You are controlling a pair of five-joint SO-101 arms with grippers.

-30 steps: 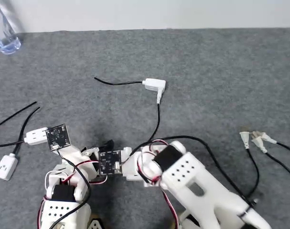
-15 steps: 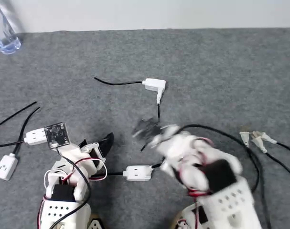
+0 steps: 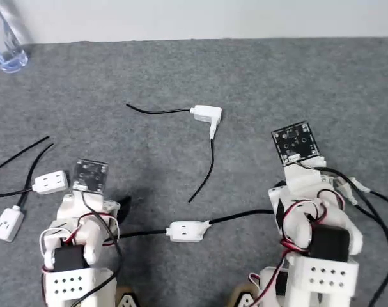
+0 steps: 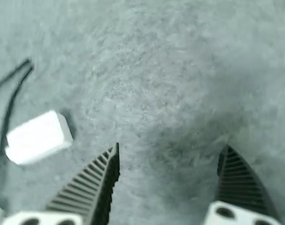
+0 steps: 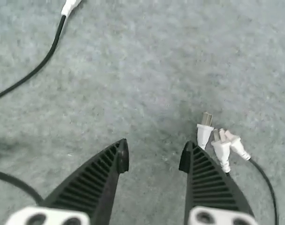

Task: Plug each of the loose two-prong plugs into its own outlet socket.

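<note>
plugs (image 5: 220,144): lay bunched on the grey surface (image 5: 147,61), just beside the right hand (image 5: 155,149)
right hand: part open, empty, raised over the surface
left hand (image 4: 170,151): wide, empty, near a free socket (image 4: 36,137)
step: probably picking up one plug
how: centre over one plug, grip its body only, leave the prongs (image 5: 207,117) free

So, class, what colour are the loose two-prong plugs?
The plugs are white; the right wrist view shows them best.
</note>
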